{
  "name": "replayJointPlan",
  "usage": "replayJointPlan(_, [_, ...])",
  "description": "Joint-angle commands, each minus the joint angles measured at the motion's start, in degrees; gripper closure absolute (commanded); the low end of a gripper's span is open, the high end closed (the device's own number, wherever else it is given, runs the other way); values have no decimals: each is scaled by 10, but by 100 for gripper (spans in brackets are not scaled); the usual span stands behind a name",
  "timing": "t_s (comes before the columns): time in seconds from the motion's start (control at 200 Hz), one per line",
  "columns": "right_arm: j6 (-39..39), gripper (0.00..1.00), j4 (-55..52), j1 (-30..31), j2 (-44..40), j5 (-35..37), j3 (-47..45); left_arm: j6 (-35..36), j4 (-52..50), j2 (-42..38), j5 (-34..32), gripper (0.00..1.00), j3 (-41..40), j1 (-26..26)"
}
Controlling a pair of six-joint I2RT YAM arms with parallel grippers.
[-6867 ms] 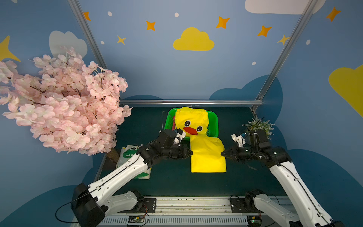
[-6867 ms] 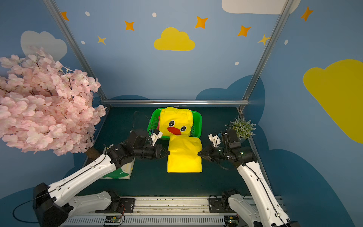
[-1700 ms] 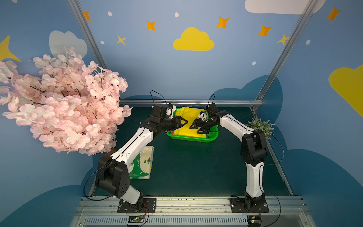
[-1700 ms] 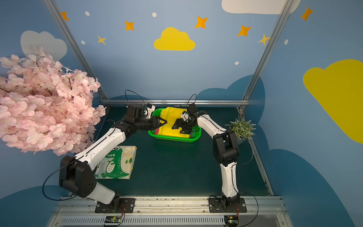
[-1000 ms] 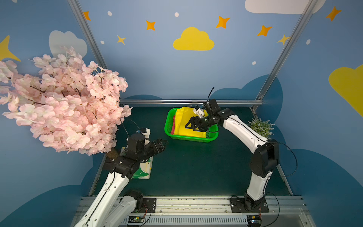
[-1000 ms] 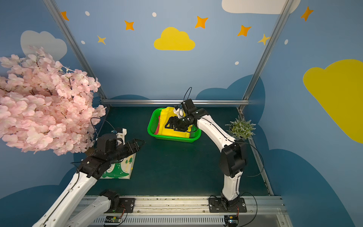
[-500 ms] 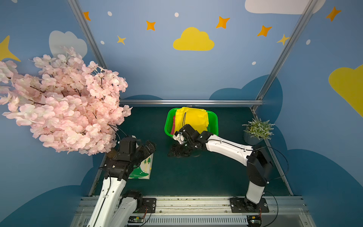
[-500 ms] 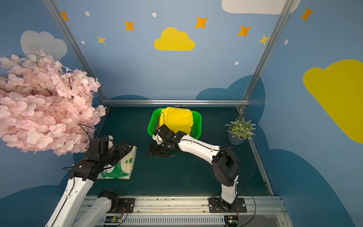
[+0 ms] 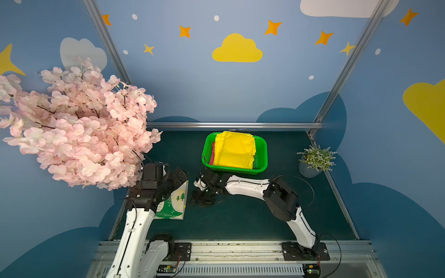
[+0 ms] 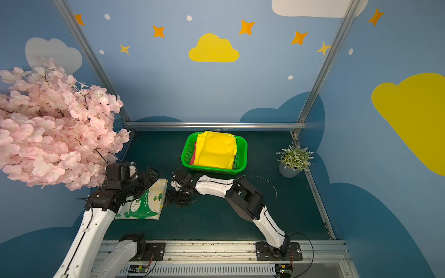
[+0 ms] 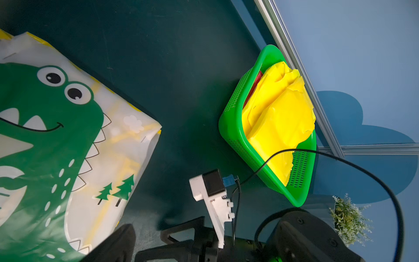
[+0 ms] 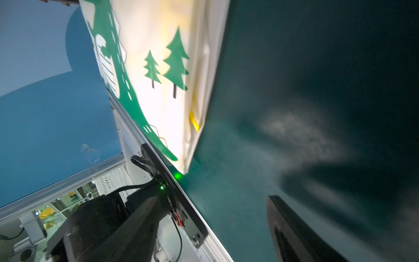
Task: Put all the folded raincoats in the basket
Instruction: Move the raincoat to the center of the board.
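A robot test booth dressed up like a child's playroom.

Blue walls (image 9: 216, 96) painted with a yellow cloud (image 9: 237, 49) and orange stars (image 9: 273, 27) sit inside a bare aluminium frame (image 9: 346, 65). The dark green desk (image 9: 240, 216) carries set dressing: a pink blossom tree (image 9: 77, 130), a small potted plant (image 9: 315, 160) and a green plastic basket (image 9: 265, 151). Along the desk's near edge runs a metal rail (image 9: 240, 249) with two white and black robot arms bolted to it, the left arm (image 9: 134, 228) and the right arm (image 9: 248, 189). Loose cables (image 9: 310, 190) trail from them, and a bare circuit board (image 9: 168, 269) sits below the rail.
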Motion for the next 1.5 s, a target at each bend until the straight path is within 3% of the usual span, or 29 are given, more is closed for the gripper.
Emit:
replayJointPlan(0.0, [43,22,50,8,27,-20,20,8,11,6,17,0,15,3])
replayJointPlan(0.3, [97,24,86,19,107,-34,94,7,19,9,50,0,8,2])
replayJointPlan(0.426, [107,30,84,19,133,-37,125,5,25,12,57,0,4,2])
replayJointPlan(0.536, [115,48,95,16,139,-39,126,3,30,13,62,0,-1,3])
replayJointPlan(0.716, [118,100,110,8,126,-38,105,5,33,12,65,0,-11,3])
replayJointPlan(0.966, [94,100,127,-9,42,-43,13,17,33,7,79,0,-23,3])
replayJointPlan(1.212, [1,100,55,-53,-102,-53,-170,36,36,13,118,0,-42,-3])
replayJointPlan(1.492, [-98,100,-43,-118,-282,-52,-388,30,67,18,120,0,-89,-74])
